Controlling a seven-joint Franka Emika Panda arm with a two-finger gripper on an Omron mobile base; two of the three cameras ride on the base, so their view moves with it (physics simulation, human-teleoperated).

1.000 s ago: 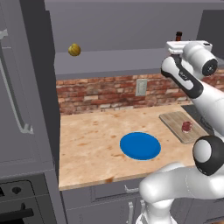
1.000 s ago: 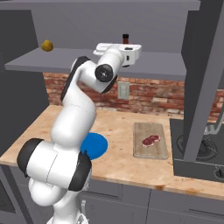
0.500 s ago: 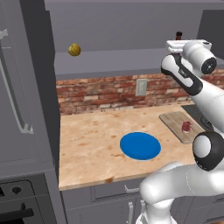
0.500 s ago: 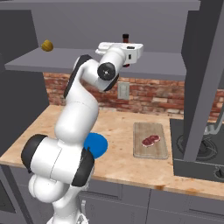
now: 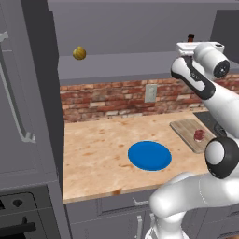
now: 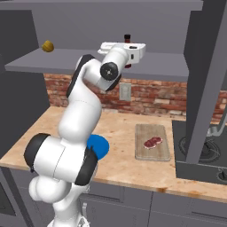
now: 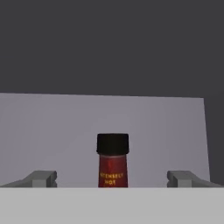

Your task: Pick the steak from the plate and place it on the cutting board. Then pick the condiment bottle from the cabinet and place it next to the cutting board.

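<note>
My gripper [image 7: 112, 179] is spread wide, holding nothing, fingertips either side of the condiment bottle [image 7: 112, 161] without touching. Bottle: slim, dark red, black cap, orange lettering, upright on the cabinet [image 6: 177, 71] shelf. Steak [image 6: 153, 142], pink-red and marbled, lies on the cutting board [image 6: 152, 150].

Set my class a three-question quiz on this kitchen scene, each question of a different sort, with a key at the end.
1. True or false: the steak lies on the cutting board.
2. Multiple choice: what stands centred between the open gripper's fingertips in the hand view? A) the yellowish fruit B) the condiment bottle C) the steak
3. Fill in: the blue plate on the counter carries ____.

Key
1. True.
2. B; the jaws stand wide on either side of it, not touching it.
3. Nothing; it is bare.
</note>
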